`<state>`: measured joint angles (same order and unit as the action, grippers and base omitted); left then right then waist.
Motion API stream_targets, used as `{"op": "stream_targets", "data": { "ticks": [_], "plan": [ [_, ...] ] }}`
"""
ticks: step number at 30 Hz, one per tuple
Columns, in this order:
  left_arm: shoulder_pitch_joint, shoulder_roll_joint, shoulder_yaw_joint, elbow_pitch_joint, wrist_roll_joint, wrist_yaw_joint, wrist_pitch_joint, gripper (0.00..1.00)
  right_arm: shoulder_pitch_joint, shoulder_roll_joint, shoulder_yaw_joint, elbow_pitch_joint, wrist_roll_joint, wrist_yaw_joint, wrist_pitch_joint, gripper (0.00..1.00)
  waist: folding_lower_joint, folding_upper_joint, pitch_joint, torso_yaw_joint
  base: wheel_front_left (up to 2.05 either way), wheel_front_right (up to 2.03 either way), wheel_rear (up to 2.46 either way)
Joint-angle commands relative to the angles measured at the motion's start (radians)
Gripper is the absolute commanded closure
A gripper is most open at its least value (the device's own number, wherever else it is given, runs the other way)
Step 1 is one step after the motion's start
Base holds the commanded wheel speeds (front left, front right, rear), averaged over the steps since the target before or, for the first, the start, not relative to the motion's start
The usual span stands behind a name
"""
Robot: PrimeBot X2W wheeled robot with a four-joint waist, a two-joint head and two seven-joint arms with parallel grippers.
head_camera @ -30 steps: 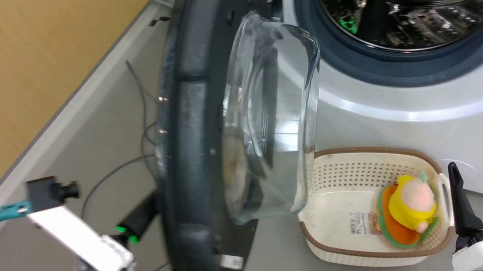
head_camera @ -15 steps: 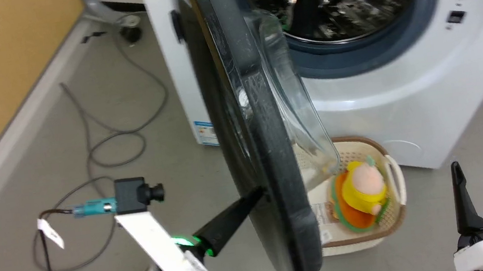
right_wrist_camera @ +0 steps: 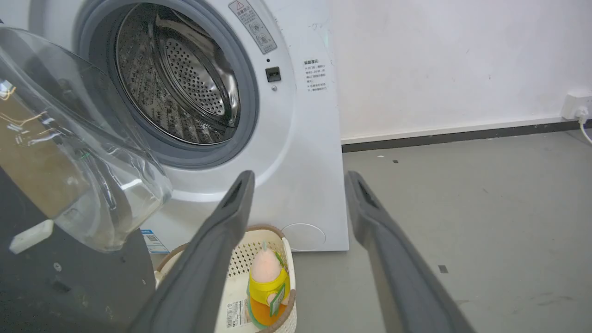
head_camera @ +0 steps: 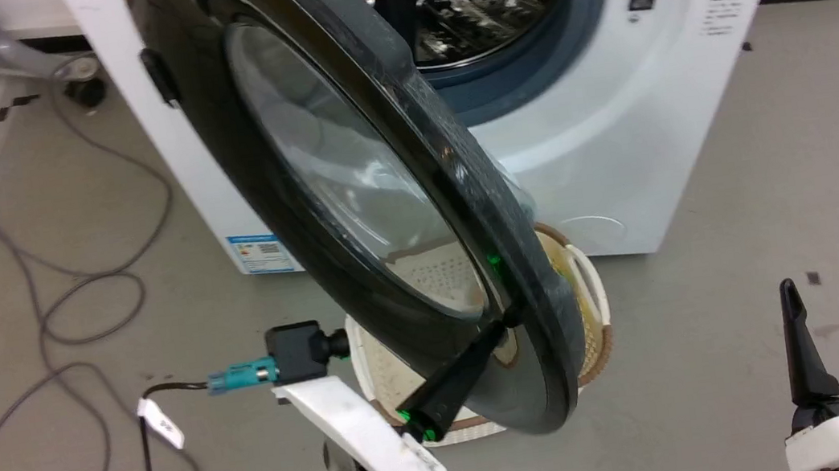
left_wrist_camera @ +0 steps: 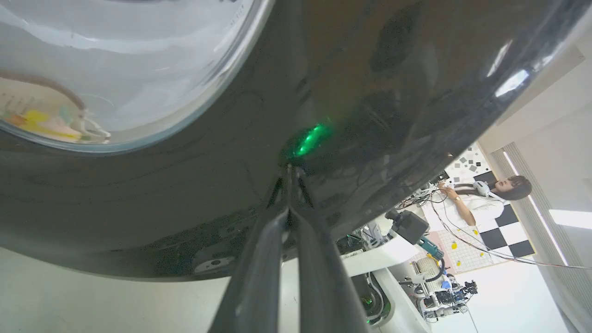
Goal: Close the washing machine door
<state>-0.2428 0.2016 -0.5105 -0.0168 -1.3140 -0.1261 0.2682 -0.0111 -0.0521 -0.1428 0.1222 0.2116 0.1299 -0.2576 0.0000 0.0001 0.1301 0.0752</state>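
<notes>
Washing machine door (head_camera: 352, 212) is hanging half open, angled out from the washing machine (head_camera: 615, 120), leaving the drum opening uncovered. Left hand (head_camera: 509, 314), fingers pressed together and holding nothing, is touching the door's glossy outer face near its lower rim. Right hand (head_camera: 817, 284) is sitting low at right, fingers spread, empty, well apart from the door. Cream basket (head_camera: 587, 286) holding a yellow plush toy (right_wrist_camera: 266, 277) is sitting on the floor below the door.

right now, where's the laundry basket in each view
Head view: laundry basket lower centre, mostly hidden behind the washing machine door.
Left wrist view: left edge, seen through the door's glass.
Right wrist view: bottom centre, right of the door.
Shared landmark: the door.
</notes>
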Motion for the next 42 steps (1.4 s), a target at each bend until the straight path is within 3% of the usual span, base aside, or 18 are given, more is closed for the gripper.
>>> {"op": "stream_targets", "data": {
  "ticks": [1,12,18,21,24,27,32,33,34,35,40,41,42],
  "plan": [
    [-0.024,0.004,-0.037,0.022,0.003,-0.005,-0.034,1.0,-0.012,0.002,0.001,-0.004,-0.002,0.001,-0.004,0.0,0.0,-0.0001,0.004,-0.026,0.0,0.0,0.0],
    [-0.08,0.075,-0.165,0.094,0.031,-0.005,-0.215,1.0,-0.004,0.002,-0.009,-0.005,0.001,0.001,-0.004,0.0,0.0,-0.0001,-0.015,-0.026,0.0,0.0,0.0],
    [-0.113,0.149,-0.168,0.178,0.186,-0.003,-0.41,1.0,-0.005,0.002,-0.031,-0.017,0.007,0.001,-0.004,0.0,0.0,-0.0001,-0.05,-0.01,0.0,0.0,0.0],
    [-0.135,0.172,-0.135,0.232,0.31,0.064,-0.498,1.0,-0.014,0.002,-0.045,-0.038,0.004,0.001,-0.004,0.0,0.0,-0.0001,-0.065,-0.003,0.0,0.0,0.0],
    [-0.153,0.194,-0.089,0.245,0.47,0.173,-0.526,1.0,-0.028,0.002,-0.063,-0.065,-0.002,0.001,-0.004,0.0,0.0,-0.0001,-0.075,0.002,0.0,0.0,0.0],
    [-0.147,0.195,0.008,0.202,0.63,0.311,-0.529,1.0,-0.05,0.002,-0.078,-0.095,-0.013,0.001,-0.004,0.0,0.0,-0.0001,-0.082,0.008,0.0,0.0,0.0],
    [-0.074,0.201,0.109,0.114,0.843,0.455,-0.53,1.0,-0.09,0.002,-0.083,-0.155,-0.021,0.001,-0.004,0.0,0.0,-0.0001,-0.09,0.015,0.0,0.0,0.0],
    [-0.057,0.199,0.125,0.101,0.865,0.474,-0.53,0.96,-0.099,0.002,-0.08,-0.169,-0.023,0.001,-0.004,0.0,0.0,-0.0001,-0.091,0.017,0.0,0.0,0.0],
    [-0.041,0.202,0.14,0.091,0.891,0.492,-0.53,0.43,-0.108,0.002,-0.076,-0.183,-0.024,0.001,-0.004,0.0,0.0,-0.0001,-0.092,0.019,0.0,0.0,0.0],
    [-0.025,0.205,0.152,0.081,0.916,0.506,-0.53,0.0,-0.116,0.002,-0.07,-0.196,-0.026,0.001,-0.004,0.0,0.0,-0.0001,-0.092,0.022,0.0,0.0,0.0],
    [0.059,0.192,0.208,0.042,0.975,0.536,-0.53,0.0,-0.158,0.002,-0.036,-0.261,-0.021,0.001,-0.004,0.0,0.0,-0.0001,-0.095,0.037,0.0,0.0,0.0],
    [0.074,0.189,0.218,0.037,0.983,0.537,-0.53,0.0,-0.166,0.002,-0.025,-0.276,-0.017,0.001,-0.004,0.05,0.0,-0.0001,-0.096,0.04,0.0,0.0,0.0],
    [0.09,0.184,0.226,0.032,0.989,0.536,-0.53,0.0,-0.175,0.002,-0.012,-0.294,-0.012,0.001,-0.004,0.52,0.0,-0.0001,-0.097,0.043,0.0,0.0,0.0]
  ]
}}
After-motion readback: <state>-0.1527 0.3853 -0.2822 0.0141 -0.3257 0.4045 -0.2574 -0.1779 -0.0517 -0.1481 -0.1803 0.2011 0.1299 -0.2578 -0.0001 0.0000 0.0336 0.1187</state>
